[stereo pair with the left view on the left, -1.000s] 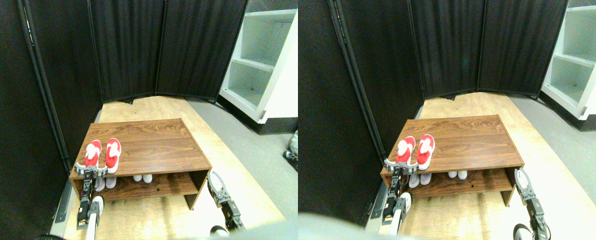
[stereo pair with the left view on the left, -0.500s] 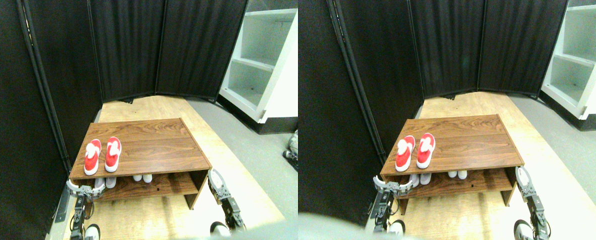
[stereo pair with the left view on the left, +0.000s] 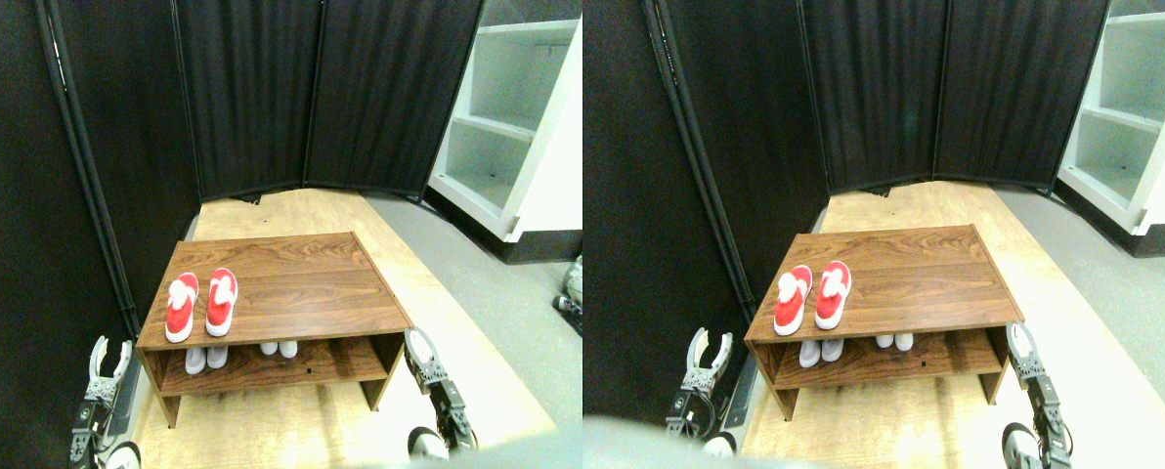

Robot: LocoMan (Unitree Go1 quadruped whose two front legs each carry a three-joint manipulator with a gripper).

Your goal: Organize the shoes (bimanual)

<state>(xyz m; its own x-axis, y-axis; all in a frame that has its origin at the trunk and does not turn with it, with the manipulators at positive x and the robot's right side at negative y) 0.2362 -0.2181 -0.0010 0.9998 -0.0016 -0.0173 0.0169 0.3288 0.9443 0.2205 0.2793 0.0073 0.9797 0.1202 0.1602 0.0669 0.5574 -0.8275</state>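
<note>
A pair of red shoes (stereo pair with the left view on the left: pixel 200 304) with white trim stands side by side on the left of the wooden rack's top (stereo pair with the left view on the left: pixel 299 283). On the lower shelf, two pale pairs show their toes: one (stereo pair with the left view on the left: pixel 205 358) under the red pair, the other (stereo pair with the left view on the left: pixel 279 348) near the middle. My left gripper (stereo pair with the left view on the left: pixel 110 354) is open, fingers pointing up, holding nothing, left of the rack's front left corner. My right gripper (stereo pair with the left view on the left: pixel 418 350) stands just off the rack's front right corner, apart from every shoe.
Black folding screens (stereo pair with the left view on the left: pixel 250 98) close off the back and left, close to the rack's left side. A white shelf unit (stereo pair with the left view on the left: pixel 514 127) stands at the back right. The rack sits on a pale wooden floor panel (stereo pair with the left view on the left: pixel 280 430) beside grey floor (stereo pair with the left view on the left: pixel 504 303).
My left gripper has drawn back from the rack's front left edge below the red shoes and moved down and left, now beside the rack. The shoes stayed put; the right arm barely moved.
</note>
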